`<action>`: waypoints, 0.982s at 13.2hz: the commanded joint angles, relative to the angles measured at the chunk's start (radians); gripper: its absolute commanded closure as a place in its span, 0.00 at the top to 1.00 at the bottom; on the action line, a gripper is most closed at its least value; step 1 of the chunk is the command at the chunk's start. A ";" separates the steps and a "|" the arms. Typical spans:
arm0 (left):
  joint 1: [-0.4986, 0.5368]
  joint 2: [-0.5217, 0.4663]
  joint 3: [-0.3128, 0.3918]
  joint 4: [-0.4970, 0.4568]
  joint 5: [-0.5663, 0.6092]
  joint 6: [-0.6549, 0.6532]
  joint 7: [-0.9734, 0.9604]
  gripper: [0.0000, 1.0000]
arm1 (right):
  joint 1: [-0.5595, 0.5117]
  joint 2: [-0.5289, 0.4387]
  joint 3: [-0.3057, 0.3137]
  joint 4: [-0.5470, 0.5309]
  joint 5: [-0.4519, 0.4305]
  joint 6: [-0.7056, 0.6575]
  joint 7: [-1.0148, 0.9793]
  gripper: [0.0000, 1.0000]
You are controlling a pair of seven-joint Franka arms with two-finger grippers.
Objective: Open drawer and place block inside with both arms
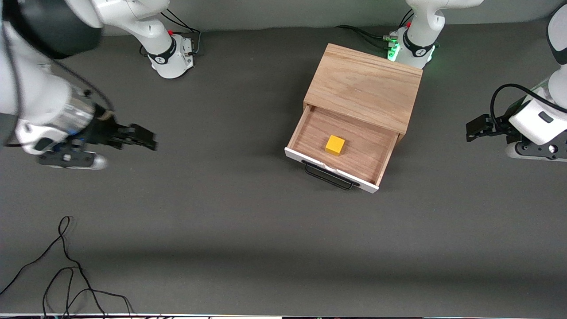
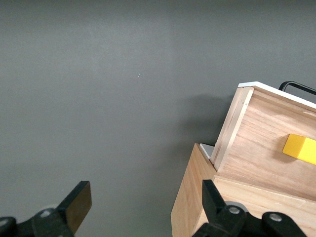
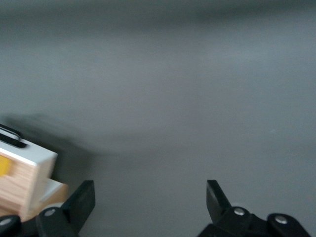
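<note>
the drawer [image 1: 341, 148] is seen pulled out of the cabinet [image 1: 364, 86], its white front panel and black handle [image 1: 328, 176] turned toward the front camera. the block [image 1: 335, 145] is seen lying flat on the drawer's wooden floor, near the middle, touching none of the walls. the cabinet is set on the dark bench [image 1: 230, 221], toward the left arm's end, close to that arm's base.

the right gripper [image 1: 144, 138] is held over bare bench toward the right arm's end, well apart from the drawer and the block. its fingers [image 3: 81, 202] are seen spread wide in the right wrist view, with nothing between them; only a corner of the drawer's white front and a sliver of yellow are caught at the edge of that view.

the left gripper [image 1: 476, 128] is held at the left arm's end of the bench, beside the cabinet and apart from it. its fingers [image 2: 79, 202] are likewise seen wide apart and empty in the left wrist view, where the drawer's side wall, the cabinet's edge and part of the block [image 2: 300, 148] are shown. the block is touched by neither gripper and lies well clear of both pairs of fingers.

a loose black cable [image 1: 66, 266] is seen on the bench near the front camera, toward the right arm's end
</note>
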 commanded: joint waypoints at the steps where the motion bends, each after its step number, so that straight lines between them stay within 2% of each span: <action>1: -0.009 -0.020 0.005 -0.018 0.014 -0.004 0.013 1.00 | -0.092 -0.156 0.026 -0.242 -0.038 0.098 -0.115 1.00; 2: -0.009 -0.020 0.005 -0.018 0.014 -0.004 0.013 1.00 | -0.095 -0.161 0.034 -0.248 -0.052 0.098 -0.112 1.00; 4: -0.009 -0.020 0.005 -0.018 0.014 -0.004 0.013 1.00 | -0.115 -0.157 0.072 -0.247 -0.156 0.098 -0.105 1.00; 9: -0.011 -0.020 0.005 -0.018 0.014 -0.004 0.013 1.00 | -0.120 -0.115 0.077 -0.182 -0.120 0.071 -0.118 1.00; 11: -0.009 -0.020 0.005 -0.018 0.014 -0.004 0.013 1.00 | -0.120 -0.115 0.075 -0.159 -0.075 0.039 -0.118 1.00; 13: -0.011 -0.020 0.005 -0.018 0.014 -0.004 0.013 1.00 | -0.122 -0.114 0.075 -0.144 -0.075 0.014 -0.118 1.00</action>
